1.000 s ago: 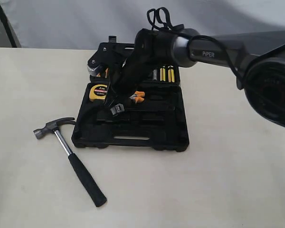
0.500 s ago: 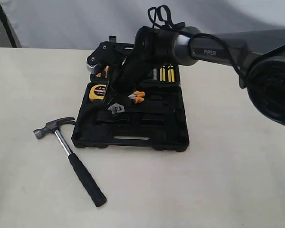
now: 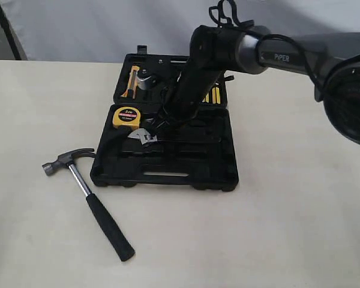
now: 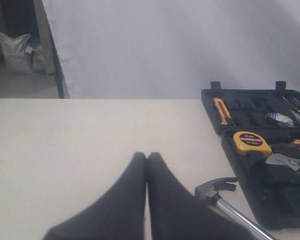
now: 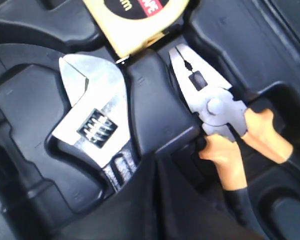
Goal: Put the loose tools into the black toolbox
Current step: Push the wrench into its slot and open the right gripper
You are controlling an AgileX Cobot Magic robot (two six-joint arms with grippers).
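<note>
Field note: the right arm enters from the right and crosses the middle, its forearm slanting down and to the left. At its end the right gripper sits low, tips aimed down-left. Up close, its fingers are pressed together along a thin seam. The left gripper is also closed, tips meeting and pointing toward the far side.

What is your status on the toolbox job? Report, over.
Left gripper shut, empty, off the toolbox. Right gripper down at wrench handle, wrench in its recess, grip unclear. Hammer on table beside toolbox, not yet stowed. Nothing blocking it.
</note>
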